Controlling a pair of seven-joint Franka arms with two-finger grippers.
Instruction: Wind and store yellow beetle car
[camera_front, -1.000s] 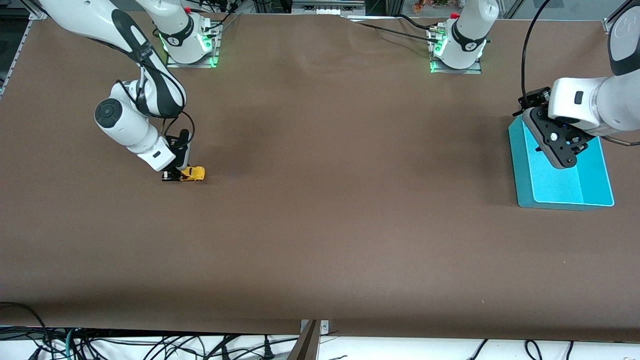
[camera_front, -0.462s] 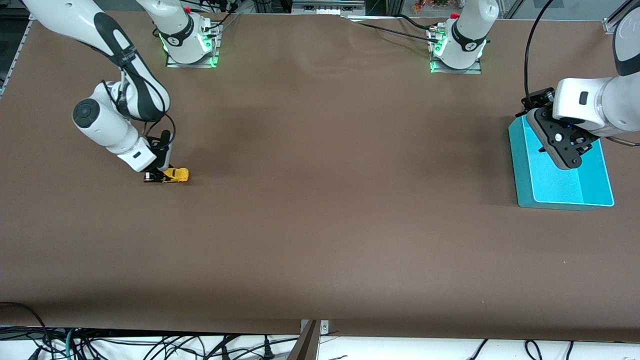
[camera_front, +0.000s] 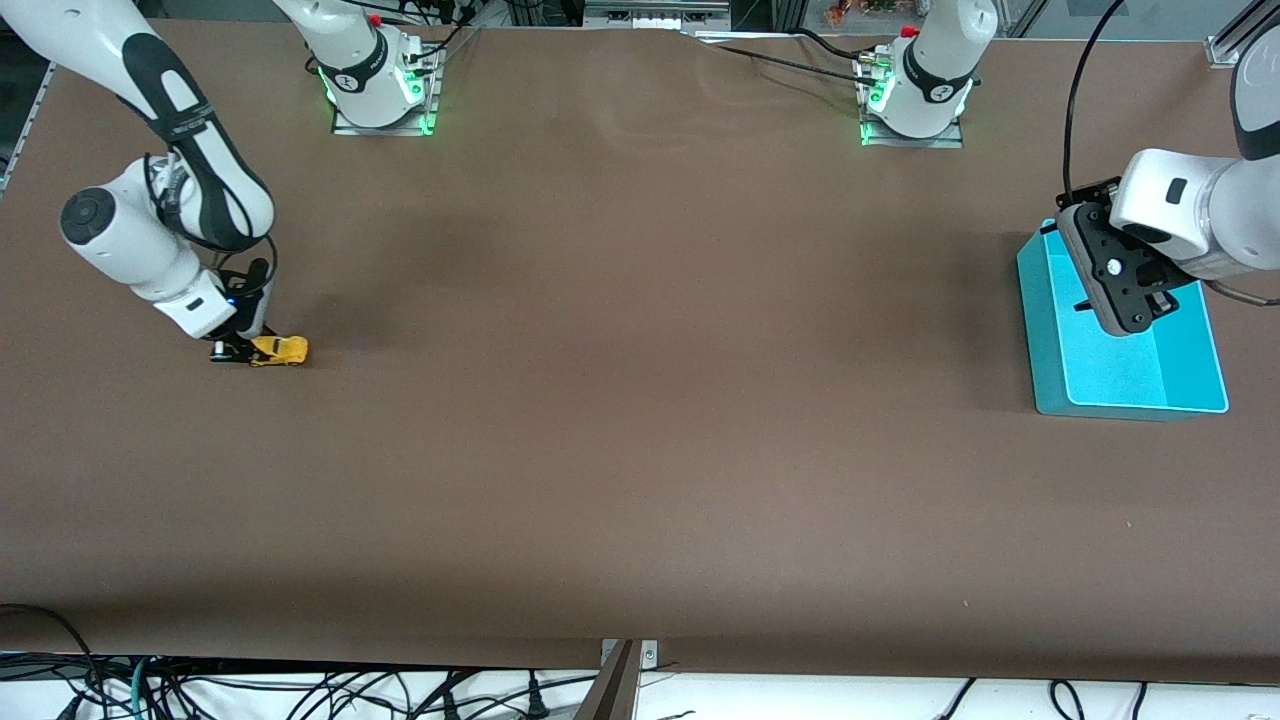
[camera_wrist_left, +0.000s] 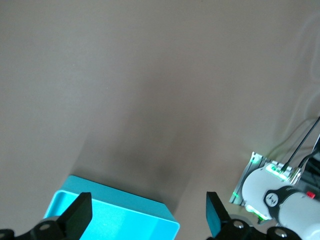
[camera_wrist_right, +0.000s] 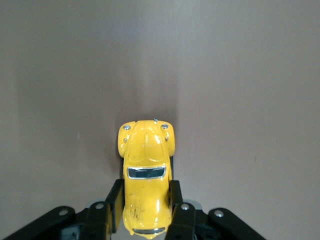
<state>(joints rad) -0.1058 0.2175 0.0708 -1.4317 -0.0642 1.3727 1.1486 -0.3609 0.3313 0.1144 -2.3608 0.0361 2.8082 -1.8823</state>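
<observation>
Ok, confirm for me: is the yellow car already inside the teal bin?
No, the yellow beetle car sits on the table, clamped by the right gripper.

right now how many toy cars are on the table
1: the yellow beetle car sits on the table at the right arm's end, clamped in the shut right gripper. None shows in the teal bin.

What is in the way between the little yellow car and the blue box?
Nothing visible. The right gripper is shut on the yellow car at the right arm's end of the table. The blue box sits at the left arm's end, with only bare table between them. The left gripper hangs open over the box.
</observation>
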